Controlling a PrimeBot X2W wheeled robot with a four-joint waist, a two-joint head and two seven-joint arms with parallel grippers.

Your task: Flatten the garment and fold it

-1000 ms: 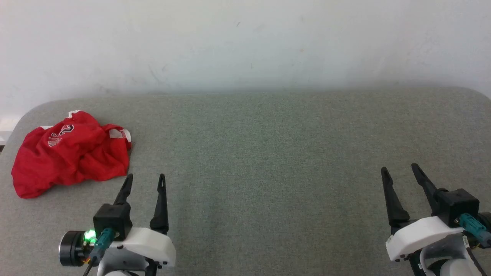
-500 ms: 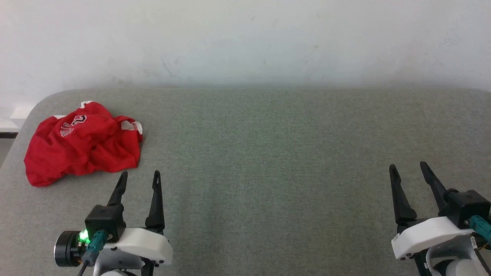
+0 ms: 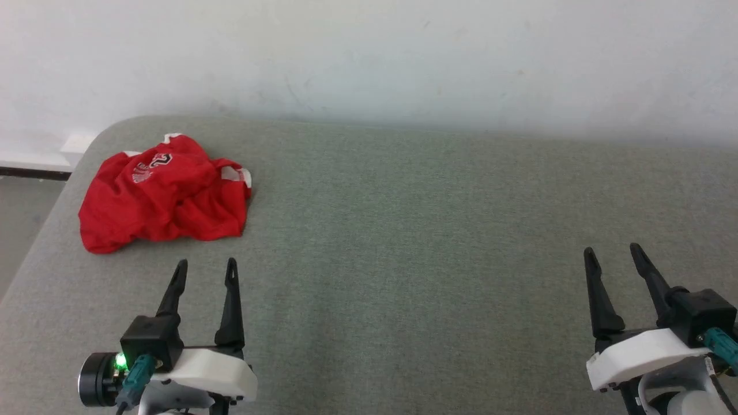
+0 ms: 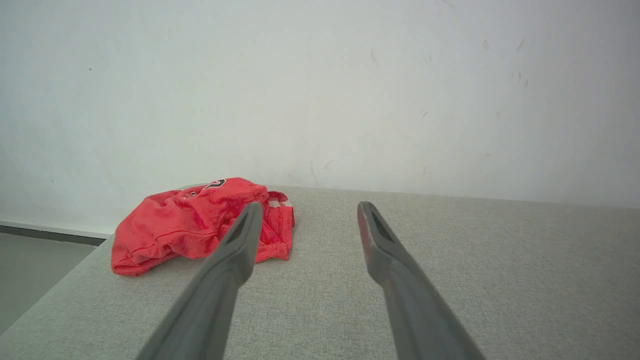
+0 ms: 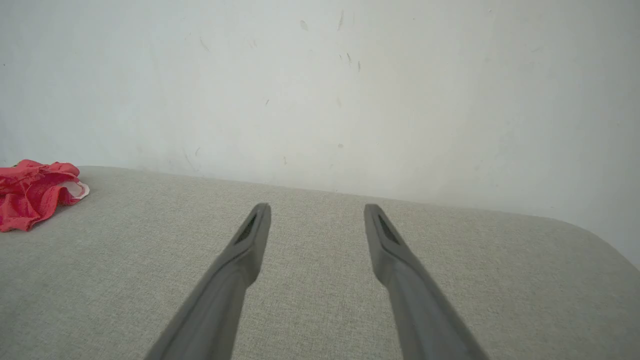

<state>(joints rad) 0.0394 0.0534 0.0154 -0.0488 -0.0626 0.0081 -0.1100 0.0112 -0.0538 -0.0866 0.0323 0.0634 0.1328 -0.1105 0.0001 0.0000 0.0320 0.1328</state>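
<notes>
The garment (image 3: 164,196) is a crumpled heap of bright red shorts with white trim and a white number print, lying near the far left corner of the grey table (image 3: 403,230). My left gripper (image 3: 206,266) stands open just short of the heap's near edge, a little to its right, holding nothing. From the left wrist the garment (image 4: 195,227) sits ahead and left of that gripper (image 4: 307,207). My right gripper (image 3: 611,251) is open and empty at the lower right, far from the cloth. From the right wrist, the garment (image 5: 32,192) lies at the left edge, beyond that gripper (image 5: 316,209).
A pale wall (image 3: 369,57) rises directly behind the table's far edge. The table's rounded left edge drops to a floor (image 3: 26,219) with a dark baseboard strip. The grey cloth surface runs bare between the two grippers.
The head camera has turned left, so the whole picture shifted right and the floor came into view. Both grippers stay open; the garment lies as before.
</notes>
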